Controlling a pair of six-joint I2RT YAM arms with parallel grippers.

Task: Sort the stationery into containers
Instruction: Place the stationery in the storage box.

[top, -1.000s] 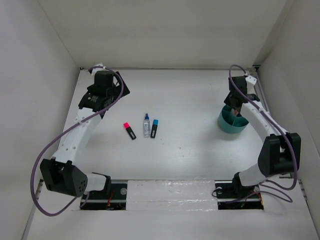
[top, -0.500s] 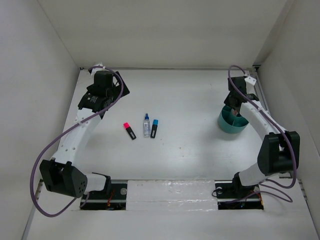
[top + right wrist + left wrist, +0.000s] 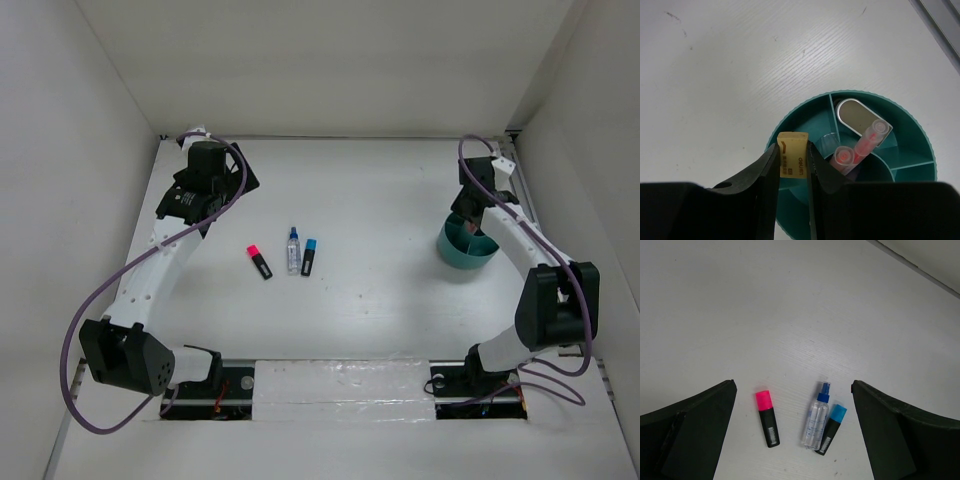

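White tabletop (image 3: pixel 380 300) takes up most of what we see, and on its right side stands the teal cup (image 3: pixel 465 257), a round tub split by inner dividers into several compartments. We have the right gripper (image 3: pixel 792 165) poised above the cup's rim, its fingers pinching a small tan eraser (image 3: pixel 792 149) by its two narrow side edges, printed side towards the wrist camera. The left gripper (image 3: pixel 793 384) hangs over the far left of the table with its fingers spread wide and nothing between them. Below it lie three items not yet sorted: a pink-capped marker (image 3: pixel 767 420), a clear bottle (image 3: pixel 817 422) with a blue top, and a blue-capped marker (image 3: pixel 832 427) touching or nearly touching the bottle. Inside the cup, one compartment already holds a silver-grey oval piece (image 3: pixel 857 116) and pink-tipped pencils (image 3: pixel 860 147) leaning against it. The step in hand, as we judge it, is dropping the eraser into the cup. From the wrist view the eraser sits right over the rim rather than squarely over a compartment, and we cannot tell how high it hangs. To do this well we should carry it a little further inward, over the open compartment just inside that rim and clear of the divider. Then we should lower it so the drop is short, and only then part the fingers. If we release where it hangs now, it could strike the rim and bounce out onto the table.
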